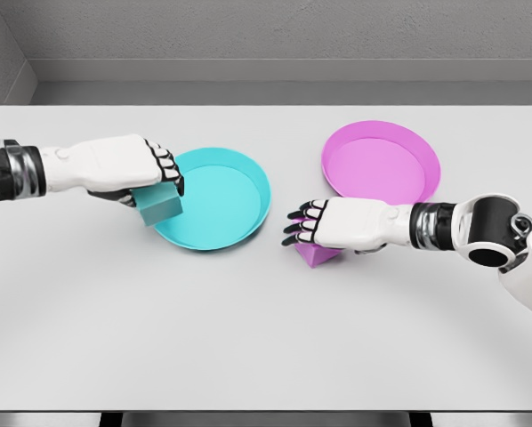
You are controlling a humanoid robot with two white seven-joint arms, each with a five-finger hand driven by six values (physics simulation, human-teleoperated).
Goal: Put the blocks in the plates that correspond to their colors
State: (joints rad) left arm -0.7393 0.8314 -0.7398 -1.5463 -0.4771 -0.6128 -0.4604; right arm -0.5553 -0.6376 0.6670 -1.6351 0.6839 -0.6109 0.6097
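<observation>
I've got the left hand point(146, 173) clamping the teal block point(159, 206) over the teal plate point(239, 191) rim for release; right hand point(324, 222) closing on the pink block point(315, 253).

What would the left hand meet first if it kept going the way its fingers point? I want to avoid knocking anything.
The left hand, closed on the teal block, points rightward over the teal plate. Continuing, it would likely meet that plate's right rim first, though its height above the rim is unclear.

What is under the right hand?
A pink block on the table shows below the right hand. Its top is covered, so the grip cannot be seen.
</observation>
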